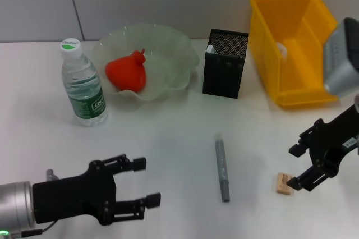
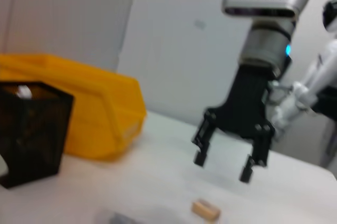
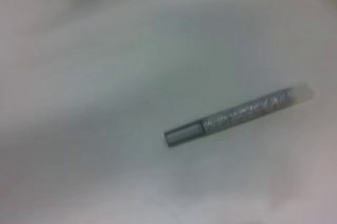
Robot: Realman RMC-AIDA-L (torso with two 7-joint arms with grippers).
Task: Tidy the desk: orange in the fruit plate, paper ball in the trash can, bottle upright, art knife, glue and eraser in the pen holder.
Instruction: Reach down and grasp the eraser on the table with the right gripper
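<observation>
The right gripper is seen low over the table, with its fingers spread wide and nothing held between them. The eraser lies flat on the table just beside its lower fingertip; in the left wrist view the eraser is shown below the open fingers and apart from them. The tip does not touch the eraser.

The glue, a grey stick with a clear end, is laid on the table to the left of this gripper, well apart from it. It is shown alone in the right wrist view.

Beyond the right gripper, the trash can is placed at the far right of the table, and a white wad, the paper ball, is seen inside it. The pen holder stands just to the left of the trash can, and something white is visible at its top corner.

The left gripper is held low at the near left, also open and empty. Far beyond it the bottle stands upright, and the orange rests in the plate, which is between the bottle and the pen holder.
</observation>
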